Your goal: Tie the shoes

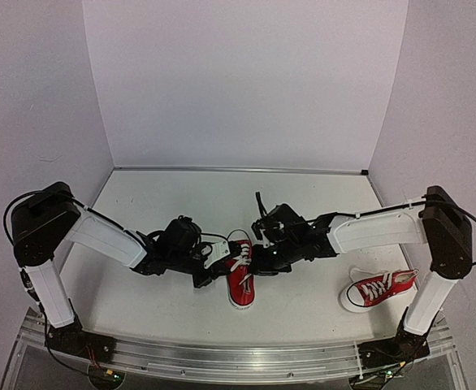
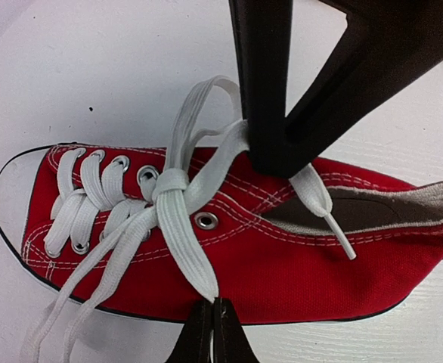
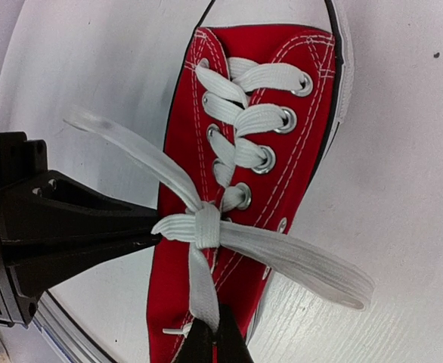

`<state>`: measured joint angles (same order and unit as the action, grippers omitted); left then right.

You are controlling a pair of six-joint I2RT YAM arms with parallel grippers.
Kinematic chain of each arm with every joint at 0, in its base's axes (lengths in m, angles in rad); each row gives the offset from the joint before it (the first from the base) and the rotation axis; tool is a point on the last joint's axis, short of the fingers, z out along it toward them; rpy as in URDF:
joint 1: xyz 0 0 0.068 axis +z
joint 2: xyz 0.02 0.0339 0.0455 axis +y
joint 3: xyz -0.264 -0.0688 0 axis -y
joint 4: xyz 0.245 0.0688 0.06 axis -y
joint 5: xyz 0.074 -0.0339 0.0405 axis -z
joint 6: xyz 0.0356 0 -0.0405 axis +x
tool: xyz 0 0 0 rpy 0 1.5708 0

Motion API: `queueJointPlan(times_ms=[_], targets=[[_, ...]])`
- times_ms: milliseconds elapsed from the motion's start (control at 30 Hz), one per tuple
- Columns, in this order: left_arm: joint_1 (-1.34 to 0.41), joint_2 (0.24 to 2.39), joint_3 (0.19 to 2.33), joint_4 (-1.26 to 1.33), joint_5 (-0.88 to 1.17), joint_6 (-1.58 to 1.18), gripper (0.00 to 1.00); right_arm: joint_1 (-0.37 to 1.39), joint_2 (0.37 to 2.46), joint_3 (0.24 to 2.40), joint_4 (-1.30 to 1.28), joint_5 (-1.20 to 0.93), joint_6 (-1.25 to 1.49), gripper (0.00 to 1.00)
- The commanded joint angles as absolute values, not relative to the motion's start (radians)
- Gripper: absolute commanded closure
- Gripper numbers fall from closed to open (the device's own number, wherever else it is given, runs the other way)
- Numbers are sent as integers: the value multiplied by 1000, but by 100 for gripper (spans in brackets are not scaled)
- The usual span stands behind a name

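Both wrist views cut my fingertips off at their bottom edges. My left gripper (image 2: 212, 327) and right gripper (image 3: 209, 338) each pinch a flat, ribbed white lace (image 2: 195, 265) of the red canvas shoe (image 1: 240, 283) at frame centre. The second shoe (image 1: 378, 288) lies at lower right.

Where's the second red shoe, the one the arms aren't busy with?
In the overhead view the second shoe lies on the table's right side, beside the right arm's base, apart from the middle shoe.
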<state>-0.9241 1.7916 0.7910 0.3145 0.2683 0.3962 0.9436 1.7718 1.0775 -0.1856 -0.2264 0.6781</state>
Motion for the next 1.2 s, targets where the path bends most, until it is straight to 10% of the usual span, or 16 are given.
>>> queueJointPlan(times_ms=[0, 1167], targets=[[-922, 1731, 772, 282, 188, 417, 100, 927, 1731, 1083, -228, -238, 647, 97], [-918, 1668, 768, 98, 109, 527, 100, 885, 1698, 1069, -367, -268, 503, 100]])
